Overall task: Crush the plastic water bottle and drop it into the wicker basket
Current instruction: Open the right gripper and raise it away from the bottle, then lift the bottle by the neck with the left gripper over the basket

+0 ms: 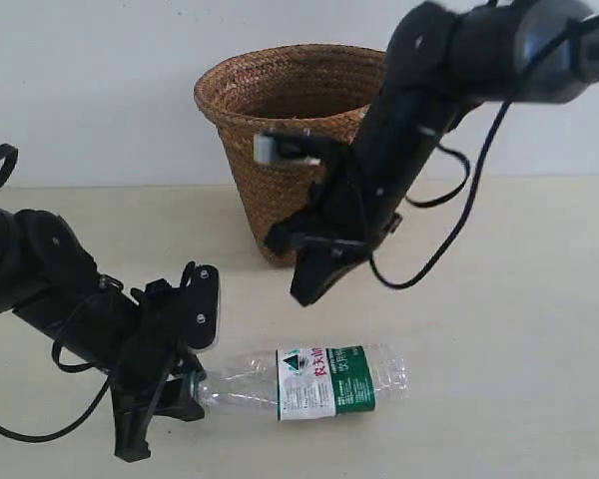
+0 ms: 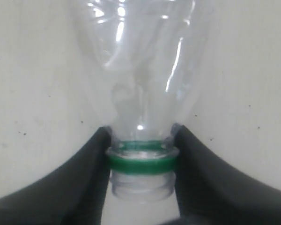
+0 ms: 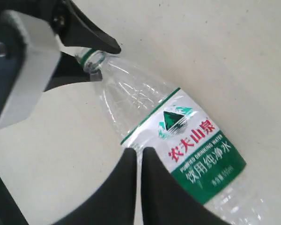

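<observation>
Currently lying on its side on the table (image 1: 519, 299): plastic water bottle (image 1: 329, 382) (image 2: 140, 70) (image 3: 178, 140), neck toward the left of the exterior view, base toward the right, in front of the wicker basket (image 1: 280, 100) and clear of it. Shows creases in the clear body near the neck; white-and-green label with red characters facing up. Pinched at the neck by left gripper (image 1: 193, 389) (image 2: 141, 150), black fingers (image 2: 84, 168) pressed against both sides of the green ring, gripper low over the table. Hanging above the bottle, label end nearer the neck: right gripper (image 1: 304, 294) (image 3: 140, 154), fingers (image 3: 117, 187) brought nearly together with only a thin slit between, nothing held, tips pointing down at the label edge, visibly apart from the bottle in the exterior view. Standing upright behind, close to the wall: basket, wide rolled rim up, right side partly hidden by the right arm. Cannot tell what is inside the basket from this angle.
</observation>
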Motion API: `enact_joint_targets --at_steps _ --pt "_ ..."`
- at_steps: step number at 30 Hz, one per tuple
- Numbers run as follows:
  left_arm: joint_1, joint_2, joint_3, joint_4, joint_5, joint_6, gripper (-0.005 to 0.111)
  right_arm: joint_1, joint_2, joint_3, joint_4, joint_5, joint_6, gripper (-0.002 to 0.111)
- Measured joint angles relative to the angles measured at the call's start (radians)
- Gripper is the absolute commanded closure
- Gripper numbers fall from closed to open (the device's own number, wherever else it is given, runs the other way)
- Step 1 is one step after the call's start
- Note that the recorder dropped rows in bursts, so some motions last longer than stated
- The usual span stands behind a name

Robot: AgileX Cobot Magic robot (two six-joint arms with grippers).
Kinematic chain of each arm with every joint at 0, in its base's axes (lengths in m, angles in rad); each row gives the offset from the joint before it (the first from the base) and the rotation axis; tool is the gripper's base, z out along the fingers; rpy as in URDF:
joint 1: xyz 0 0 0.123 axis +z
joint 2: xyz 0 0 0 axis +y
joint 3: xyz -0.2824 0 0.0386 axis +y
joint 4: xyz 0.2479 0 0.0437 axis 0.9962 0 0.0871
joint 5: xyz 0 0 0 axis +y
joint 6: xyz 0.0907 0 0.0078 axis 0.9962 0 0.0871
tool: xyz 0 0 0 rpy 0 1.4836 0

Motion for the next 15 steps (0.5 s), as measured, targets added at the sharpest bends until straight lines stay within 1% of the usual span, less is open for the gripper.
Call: enact_joint_targets --at_steps 2,3,6,12,15 --pt "0.0 -0.014 0.0 0.0 0.006 0.0 0.102 -0.046 -0.088 0.035 -0.018 0.012 -0.004 0.108" --pt "0.0 -0.032 0.0 0.0 0.015 0.0 0.102 -0.082 -0.142 0.078 -0.03 0.014 -0.004 0.108" --pt "0.0 -0.07 0.0 -0.014 0.034 0.0 0.102 -0.145 -0.227 0.173 -0.052 -0.008 -0.004 0.108" --pt "0.0 -0.176 0.0 -0.037 0.066 0.0 0.102 -0.248 -0.396 0.404 -0.099 -0.19 -0.004 0.108" --pt "0.0 -0.223 0.0 -0.045 0.083 0.0 0.102 -0.268 -0.462 0.488 -0.161 -0.256 0.006 0.108"
